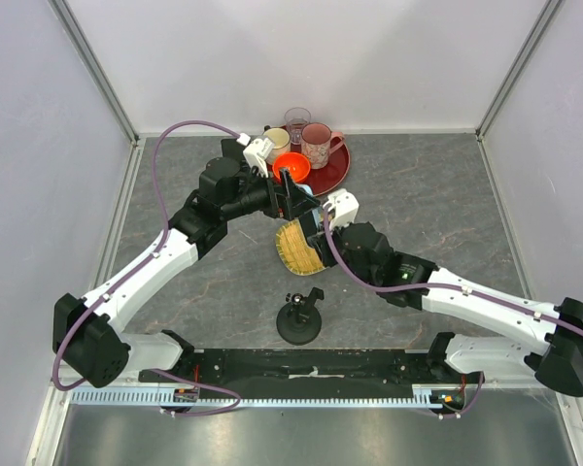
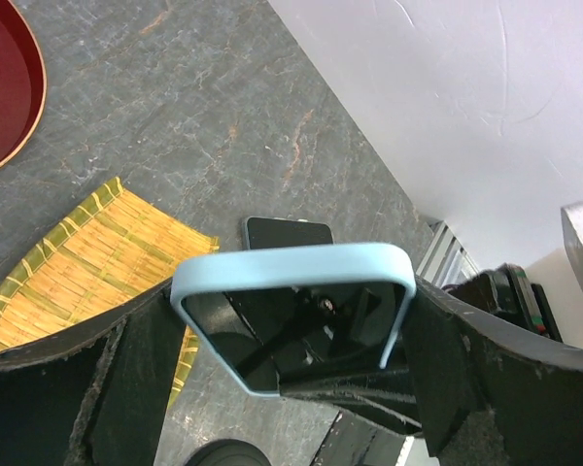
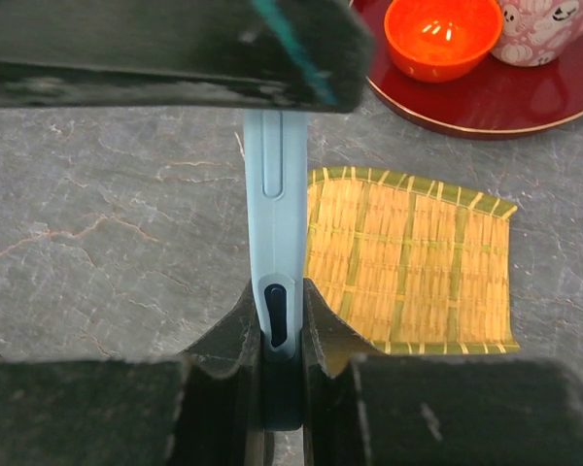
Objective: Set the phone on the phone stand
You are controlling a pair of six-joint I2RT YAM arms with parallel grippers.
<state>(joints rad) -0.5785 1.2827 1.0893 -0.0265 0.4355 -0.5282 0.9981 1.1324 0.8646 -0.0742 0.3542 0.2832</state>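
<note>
**Phone held between both arms above the mat, stand not yet reached**

On the left, the left gripper reaches in to the middle of the table. Its jaws are spread wide, one finger on each side of the phone and close against its edges. Whether they press on it cannot be told.

The phone, in a pale blue case, is held on edge over the far side of a bamboo mat. From the right, the right gripper is pressed tight on one end, pinching its front and back faces.

The black phone stand is well apart, close to the arm bases, with nothing on it.

This looks like a hand-over. Next, the left fingers likely need to close on the phone. The left arm must then carry the phone toward the stand and tilt it into the cradle.
</note>
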